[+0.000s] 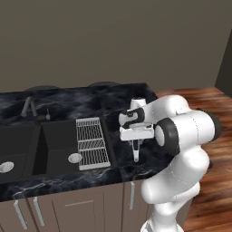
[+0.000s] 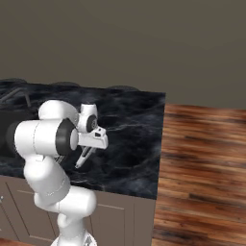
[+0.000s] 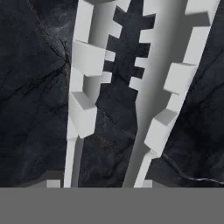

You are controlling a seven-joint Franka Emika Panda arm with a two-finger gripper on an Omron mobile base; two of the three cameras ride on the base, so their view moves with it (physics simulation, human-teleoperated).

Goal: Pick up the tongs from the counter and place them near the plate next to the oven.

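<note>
Gripper (image 1: 135,146) points down over the black marble counter (image 1: 113,102), fingers clamped on the tongs (image 1: 135,152) beside the wire rack (image 1: 92,142).

The counter (image 1: 90,102) is glossy black marble with white veins, the tongs (image 3: 109,87) look like matt white-silver metal with blocky teeth, the rack (image 1: 92,142) is thin white wire, the floor (image 2: 202,158) polished reddish wood, and the cabinets (image 1: 72,208) perhaps smooth brown wood.
</note>
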